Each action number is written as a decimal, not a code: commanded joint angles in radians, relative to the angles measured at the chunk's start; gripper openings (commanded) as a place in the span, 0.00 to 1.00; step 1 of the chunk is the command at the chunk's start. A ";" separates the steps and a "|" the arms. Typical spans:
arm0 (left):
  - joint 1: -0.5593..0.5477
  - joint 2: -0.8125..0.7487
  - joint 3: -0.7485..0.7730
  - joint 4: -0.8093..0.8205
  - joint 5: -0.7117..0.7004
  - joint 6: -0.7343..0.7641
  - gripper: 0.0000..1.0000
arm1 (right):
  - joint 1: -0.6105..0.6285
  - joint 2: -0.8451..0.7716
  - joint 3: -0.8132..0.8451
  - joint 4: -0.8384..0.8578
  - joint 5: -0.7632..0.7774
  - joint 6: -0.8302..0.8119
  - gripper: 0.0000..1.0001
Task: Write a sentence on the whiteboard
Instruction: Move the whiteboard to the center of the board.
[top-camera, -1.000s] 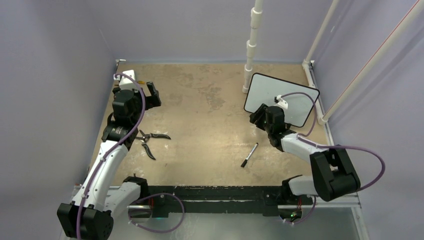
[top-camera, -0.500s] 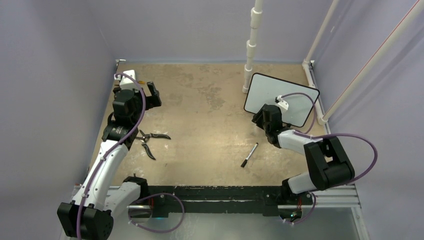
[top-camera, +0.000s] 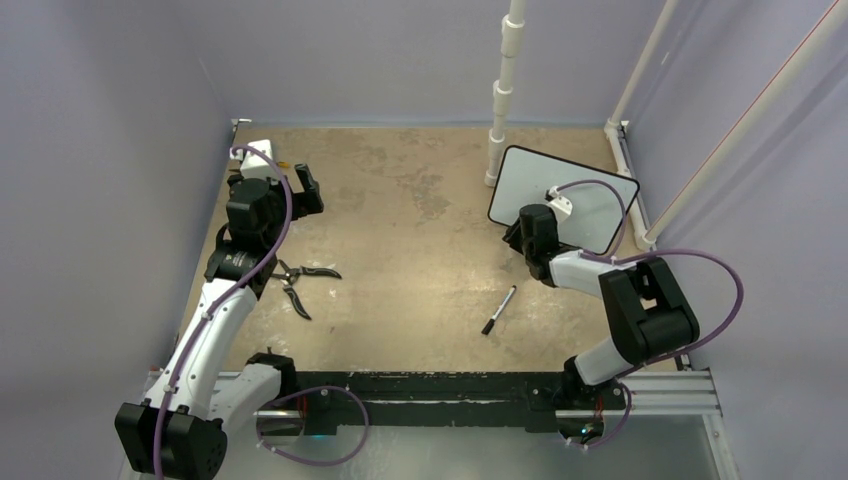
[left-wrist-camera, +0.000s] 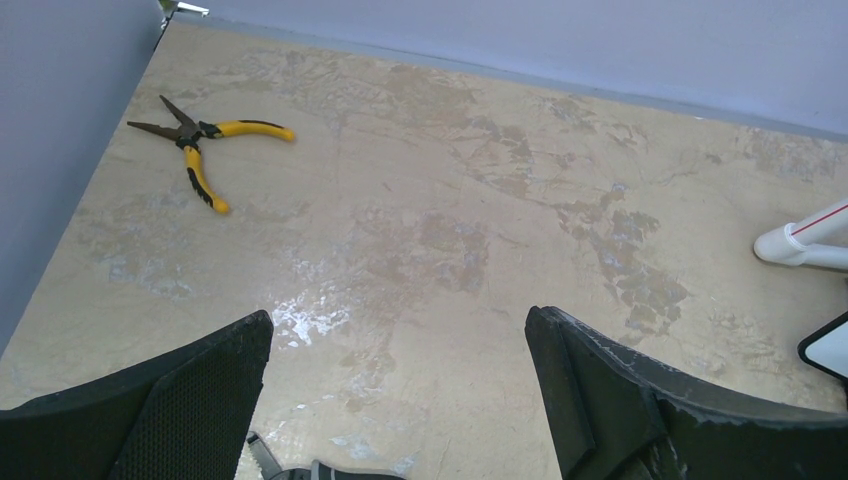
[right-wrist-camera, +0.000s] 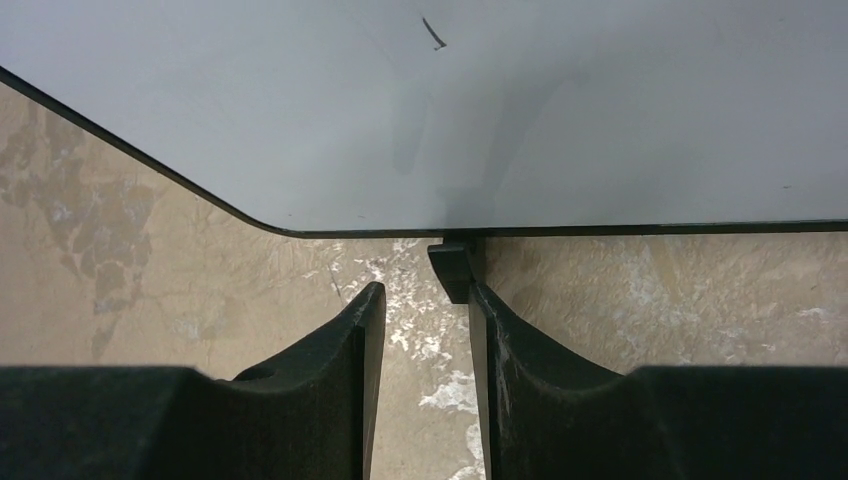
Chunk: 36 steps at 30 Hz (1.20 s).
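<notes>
Tan tabletop (top-camera: 420, 260), whiteboard (top-camera: 535, 180) (almost blank) lengthwise left-right

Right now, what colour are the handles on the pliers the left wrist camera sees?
Yellow; the pliers show best in left wrist view.

1. Whiteboard (top-camera: 565, 190): white face, thin black frame, black foot (right-wrist-camera: 452, 268); one short black stroke (right-wrist-camera: 433, 33) on the face.
2. Table (top-camera: 420, 260): tan, mottled with darker brown patches and pale scuffs.
3. Pliers (left-wrist-camera: 195, 145): yellow handles inlaid with black, dark jaws.
4. Marker (top-camera: 499, 309): black.
5. Cutters (top-camera: 300, 280): dark throughout.
6. Walls (top-camera: 380, 60): pale lavender-grey.
7. Pipes (top-camera: 505, 90): white.
8. Cables (top-camera: 288, 210): purple.
9. Left gripper (left-wrist-camera: 398, 315): black, pads finely gridded.
</notes>
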 joint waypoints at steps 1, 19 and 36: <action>0.006 0.003 -0.006 0.025 0.004 0.001 0.98 | 0.000 0.018 0.038 -0.015 0.081 -0.003 0.39; 0.005 0.001 -0.008 0.025 0.003 0.001 0.99 | -0.001 0.070 0.086 -0.047 0.137 0.000 0.35; 0.006 0.001 -0.010 0.026 -0.001 0.003 0.99 | 0.024 0.037 0.034 0.040 0.078 -0.083 0.00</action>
